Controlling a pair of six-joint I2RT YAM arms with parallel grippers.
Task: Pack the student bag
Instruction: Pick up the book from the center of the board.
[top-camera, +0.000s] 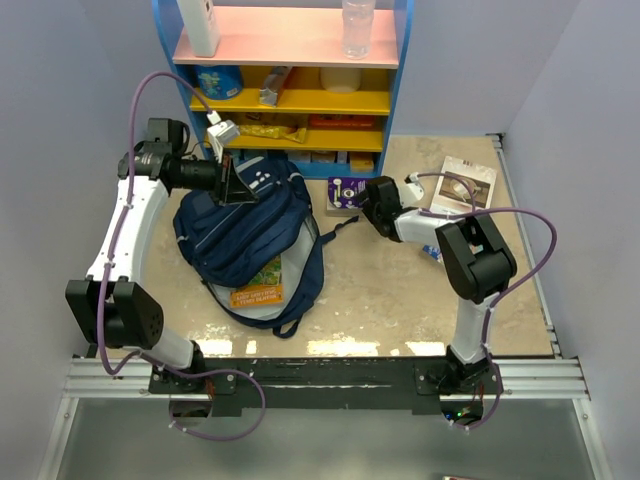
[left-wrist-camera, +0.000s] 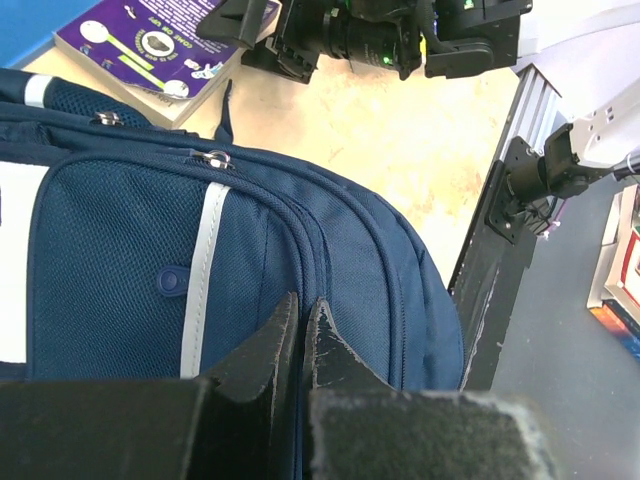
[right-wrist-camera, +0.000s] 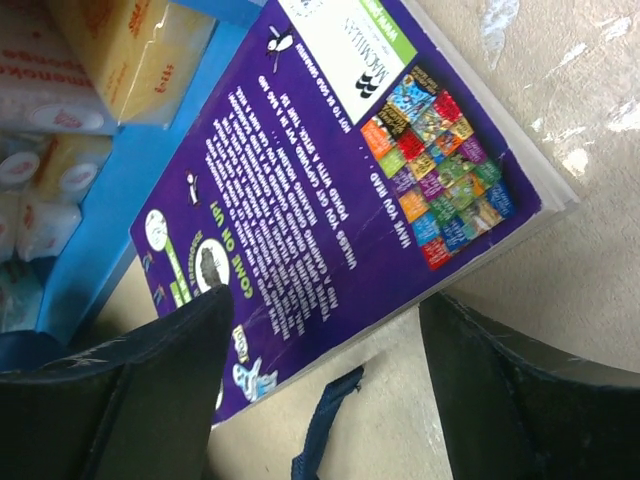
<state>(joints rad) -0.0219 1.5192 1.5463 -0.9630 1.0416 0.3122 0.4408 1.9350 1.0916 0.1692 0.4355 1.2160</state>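
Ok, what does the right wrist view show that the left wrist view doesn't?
Only right wrist: the back-cover text and thumbnail grid on the purple book, the blue shelf with yellow packets, and the right end effector open over the book's end.
Only left wrist: the student bag front with its light stripe, and the left end effector pinched on its fabric.
Both: the purple book and the beige tabletop.
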